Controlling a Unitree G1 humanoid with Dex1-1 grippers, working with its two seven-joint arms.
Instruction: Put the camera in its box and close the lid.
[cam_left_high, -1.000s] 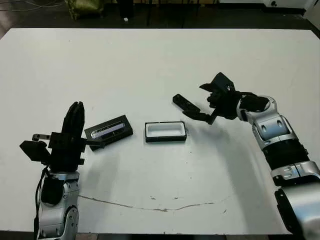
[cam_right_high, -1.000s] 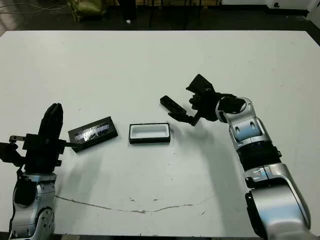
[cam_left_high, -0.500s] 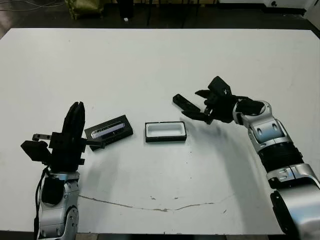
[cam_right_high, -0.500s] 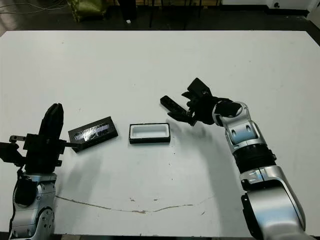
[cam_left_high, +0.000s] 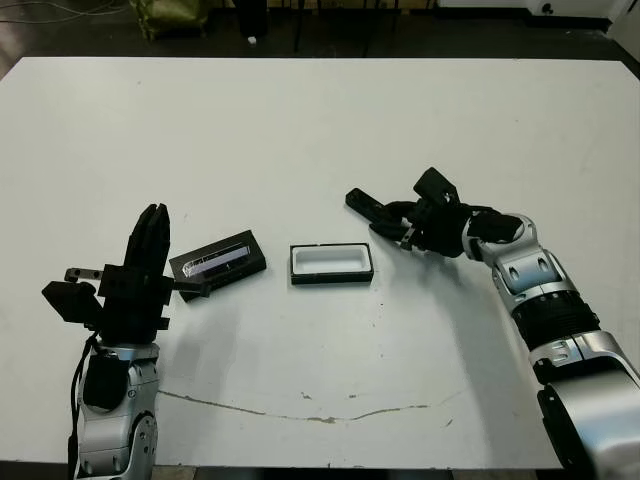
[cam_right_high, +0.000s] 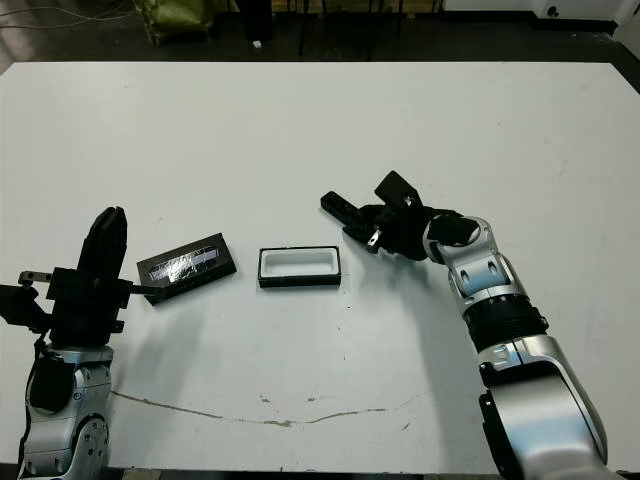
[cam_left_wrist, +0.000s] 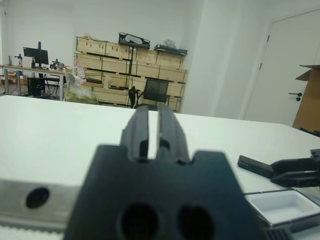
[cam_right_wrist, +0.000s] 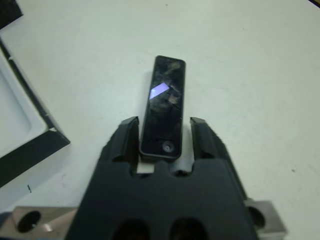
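White worktop (cam_left_high: 300, 130) fills the head views; shelves of wooden crates and a chair show beyond it in the left wrist view.

Progress: nothing stowed yet. The box (cam_left_high: 331, 263) sits open and empty near the centre, white inside showing. The lid (cam_left_high: 217, 261) lies apart, to the box's left, silvery strip up, just to the right of the left gripper (cam_left_high: 150, 240). The camera (cam_right_wrist: 163, 106) lies flat on the worktop, beyond and to the right of the box, not touching it. Remaining: grasp, place in the box, fit the lid.

Right gripper (cam_right_wrist: 162, 137): jaws apart, straddling the near end of the camera, one finger on each long side; a thin gap shows on both sides, so judged not yet clamped.

Left gripper: jaws nearly together, holding nothing, raised, pointing forward and slightly up.
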